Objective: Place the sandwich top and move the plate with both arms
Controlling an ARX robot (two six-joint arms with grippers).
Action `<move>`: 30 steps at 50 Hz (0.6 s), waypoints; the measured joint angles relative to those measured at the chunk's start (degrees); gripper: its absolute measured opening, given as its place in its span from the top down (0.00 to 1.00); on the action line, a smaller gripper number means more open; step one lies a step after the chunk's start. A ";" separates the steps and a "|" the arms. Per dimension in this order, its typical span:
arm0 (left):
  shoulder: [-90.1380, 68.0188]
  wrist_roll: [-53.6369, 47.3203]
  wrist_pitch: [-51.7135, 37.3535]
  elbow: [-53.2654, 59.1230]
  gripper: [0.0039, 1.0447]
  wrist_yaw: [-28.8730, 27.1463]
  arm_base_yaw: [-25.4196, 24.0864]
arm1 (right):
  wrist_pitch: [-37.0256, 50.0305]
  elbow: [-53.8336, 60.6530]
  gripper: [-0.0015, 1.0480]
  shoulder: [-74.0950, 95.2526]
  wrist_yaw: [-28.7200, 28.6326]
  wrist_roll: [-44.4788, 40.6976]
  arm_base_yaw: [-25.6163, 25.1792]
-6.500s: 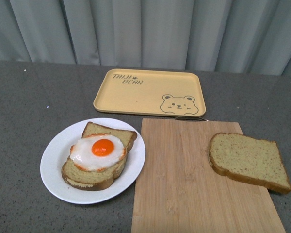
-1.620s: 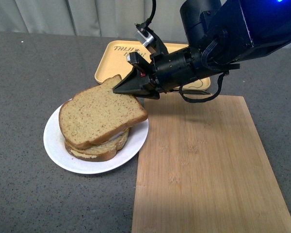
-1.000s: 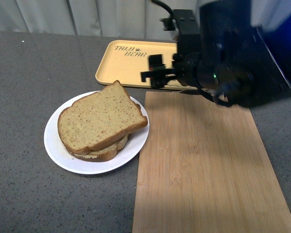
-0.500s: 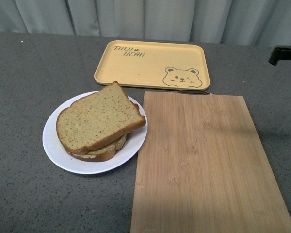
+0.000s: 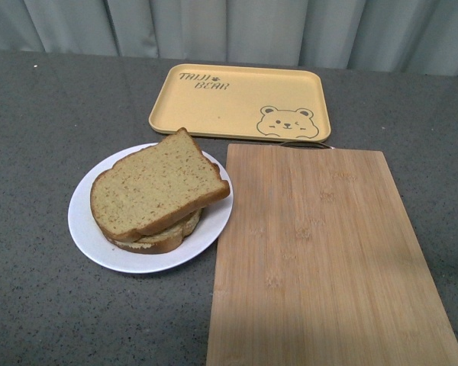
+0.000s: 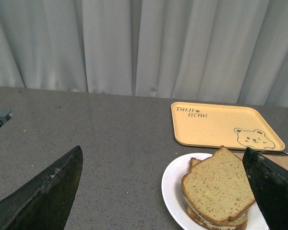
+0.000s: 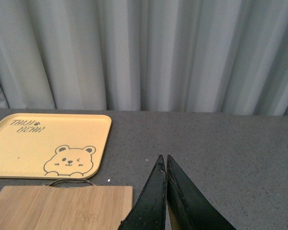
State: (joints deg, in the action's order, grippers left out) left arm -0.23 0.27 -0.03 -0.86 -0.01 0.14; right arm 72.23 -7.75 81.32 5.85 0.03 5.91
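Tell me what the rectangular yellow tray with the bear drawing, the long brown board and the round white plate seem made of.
Rectangular yellow tray: likely matte plastic or bamboo fibre; even colour, printed drawing. Long brown board: bamboo or wood; straight striped grain. Round white plate: smooth ceramic or plastic; unclear which.

Bare tabletop (image 5: 38,137) left of the plate (image 5: 82,229) and in front of it; right and far sides hemmed in.
The bamboo cutting board (image 5: 320,252) lies flat just beside the plate's right rim, where the sandwich top (image 5: 156,183) reaches the edge. Beyond the plate lies the yellow bear tray (image 5: 229,103), with a narrow strip of tabletop between them.
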 joint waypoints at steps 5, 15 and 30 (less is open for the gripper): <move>0.00 0.00 0.00 0.00 0.06 -0.02 0.00 | -3.06 1.90 0.99 -4.98 -1.01 -0.02 -0.72; 0.00 0.00 0.00 0.00 0.06 0.02 0.00 | -13.29 3.87 0.99 -16.31 -5.35 0.00 -4.37; 0.00 0.00 0.00 0.00 0.06 0.00 0.00 | -27.47 6.43 0.99 -34.12 -5.86 0.00 -5.77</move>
State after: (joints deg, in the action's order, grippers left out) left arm -0.23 0.27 -0.03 -0.86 -0.01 0.14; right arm 44.75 -1.32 47.20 -0.01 0.03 0.14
